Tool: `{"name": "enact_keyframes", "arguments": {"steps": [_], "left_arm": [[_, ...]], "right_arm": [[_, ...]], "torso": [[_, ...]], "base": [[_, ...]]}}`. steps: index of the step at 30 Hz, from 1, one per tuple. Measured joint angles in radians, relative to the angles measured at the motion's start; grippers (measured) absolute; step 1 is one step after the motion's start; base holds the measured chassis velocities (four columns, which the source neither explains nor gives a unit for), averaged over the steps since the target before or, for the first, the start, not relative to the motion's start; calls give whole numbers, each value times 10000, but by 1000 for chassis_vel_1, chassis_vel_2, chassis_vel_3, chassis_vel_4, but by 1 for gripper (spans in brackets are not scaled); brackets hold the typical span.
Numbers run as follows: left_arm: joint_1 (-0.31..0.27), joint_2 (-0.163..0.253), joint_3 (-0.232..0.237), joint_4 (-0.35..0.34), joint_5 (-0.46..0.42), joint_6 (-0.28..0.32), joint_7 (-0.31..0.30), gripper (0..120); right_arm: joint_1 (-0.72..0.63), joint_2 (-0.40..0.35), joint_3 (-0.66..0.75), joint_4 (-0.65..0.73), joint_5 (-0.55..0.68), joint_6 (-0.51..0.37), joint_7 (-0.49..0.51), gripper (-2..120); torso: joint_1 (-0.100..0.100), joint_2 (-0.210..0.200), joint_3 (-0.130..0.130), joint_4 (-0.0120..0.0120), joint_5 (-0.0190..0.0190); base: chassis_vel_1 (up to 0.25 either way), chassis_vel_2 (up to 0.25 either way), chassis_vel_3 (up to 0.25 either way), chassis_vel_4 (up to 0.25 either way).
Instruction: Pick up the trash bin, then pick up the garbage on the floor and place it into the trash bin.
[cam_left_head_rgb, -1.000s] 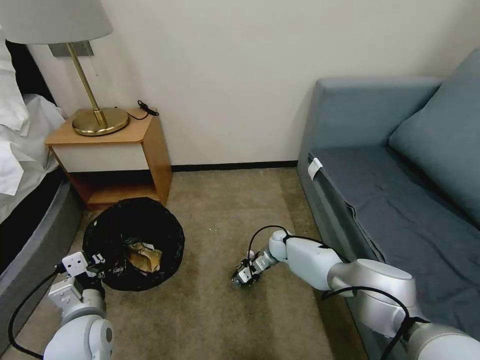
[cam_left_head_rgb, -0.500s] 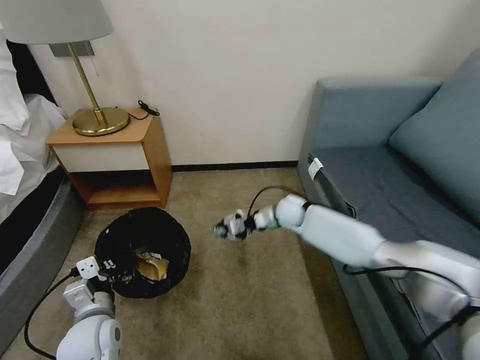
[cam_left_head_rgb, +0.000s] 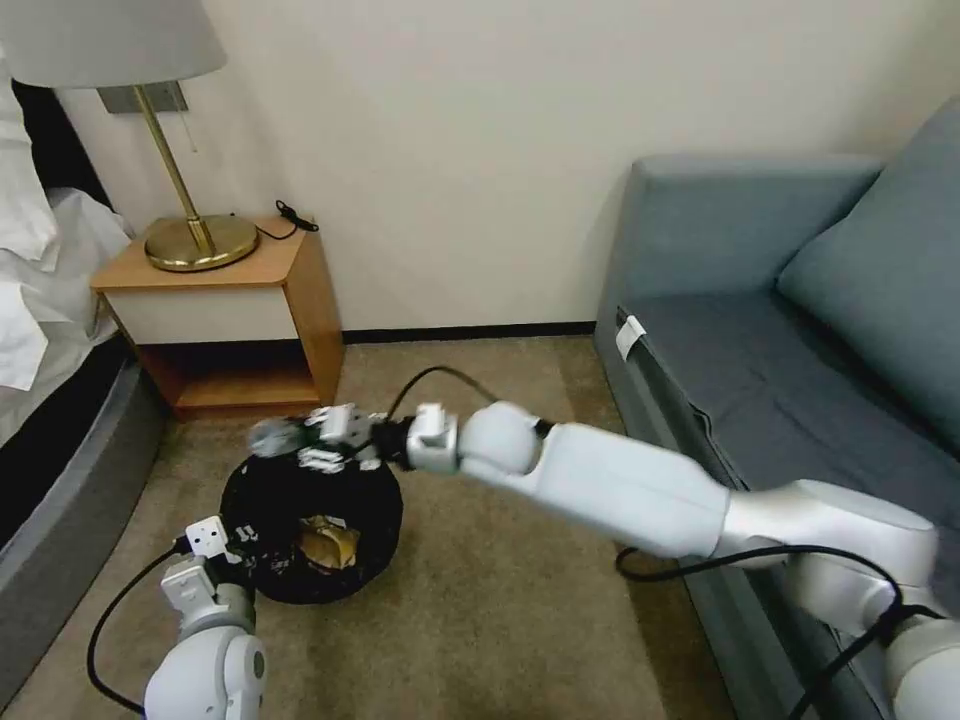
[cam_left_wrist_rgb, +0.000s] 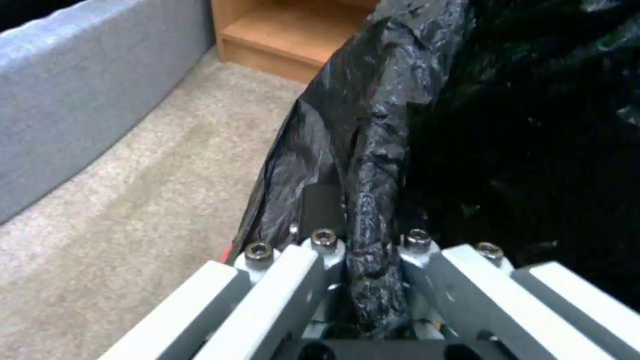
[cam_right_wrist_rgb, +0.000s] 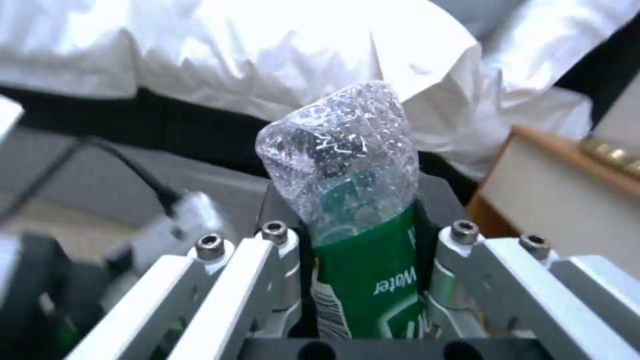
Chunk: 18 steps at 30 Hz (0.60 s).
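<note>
Two pieces of furniture hem in your working patch of carpet (cam_left_head_rgb: 470, 620): the wooden nightstand (cam_left_head_rgb: 225, 320) with its brass lamp (cam_left_head_rgb: 190, 235) stands against the wall just behind the bin (cam_left_head_rgb: 375, 520), and the blue-grey sofa (cam_left_head_rgb: 780, 330) runs along the carpet's right edge, with the bed (cam_left_head_rgb: 50, 380) along the left edge. Your right arm reaches across the open carpet from the sofa side, and nothing lies between it and the bin. You have the right gripper (cam_left_head_rgb: 300, 440) over the bin's far rim, on the nightstand side, its jaws closed on the bottle (cam_right_wrist_rgb: 353, 200); in the right wrist view you can see the clear, crinkled plastic sticking out past the fingers (cam_right_wrist_rgb: 273, 260) and the green label clamped between them. Your left gripper (cam_left_head_rgb: 235, 545) is at the bin's near-left rim, jaws closed on a fold of the black bag (cam_left_wrist_rgb: 380, 165), which the left wrist view shows pinched between its fingers (cam_left_wrist_rgb: 427, 280). You can see the bin is round, lined with glossy, wrinkled black plastic, and a crumpled tan wrapper (cam_left_head_rgb: 330, 545) lies inside at the bottom.
</note>
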Motion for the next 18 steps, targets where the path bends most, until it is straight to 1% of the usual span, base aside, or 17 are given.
{"name": "enact_keyframes", "arguments": {"steps": [2,3,7,9,10,14,15,16,18], "left_arm": [[0,0,21,-36,-56,27,-23,2],[1,0,64,-138,-208,81,-83,2],[66,0,109,-435,-454,160,-129,2],[115,0,109,-631,-536,222,-138,2],[115,0,109,-631,-536,222,-138,2],[158,0,106,-827,-598,307,-154,2],[158,0,106,-827,-598,307,-154,2],[170,0,106,-851,-608,316,-161,2],[203,0,98,-886,-638,331,-169,2]], "right_arm": [[-96,66,-79,35,110,-47,169,23],[-245,146,-239,46,184,-97,439,23],[-460,202,-563,-117,-138,-113,858,23],[-508,155,-660,-175,-338,-112,963,30],[-508,155,-660,-175,-338,-112,963,30],[-557,68,-689,-174,-483,-99,1073,48],[-557,68,-689,-174,-483,-99,1073,48],[-565,61,-680,-174,-499,-96,1077,51],[-567,29,-615,-173,-536,-81,1097,61]], "torso": [[0,0,0,-1,1],[0,0,0,-1,1],[0,0,0,-3,2],[0,0,0,-2,2],[0,0,0,-2,2],[0,0,0,-3,2],[0,0,0,-3,2],[0,-1,0,-3,3],[0,0,0,-2,3]], "base": [[0,0,0,0],[0,0,0,0],[0,0,0,0],[0,0,0,0],[0,0,0,0],[0,0,0,0],[0,0,0,0],[0,0,0,0],[0,0,0,0]]}}
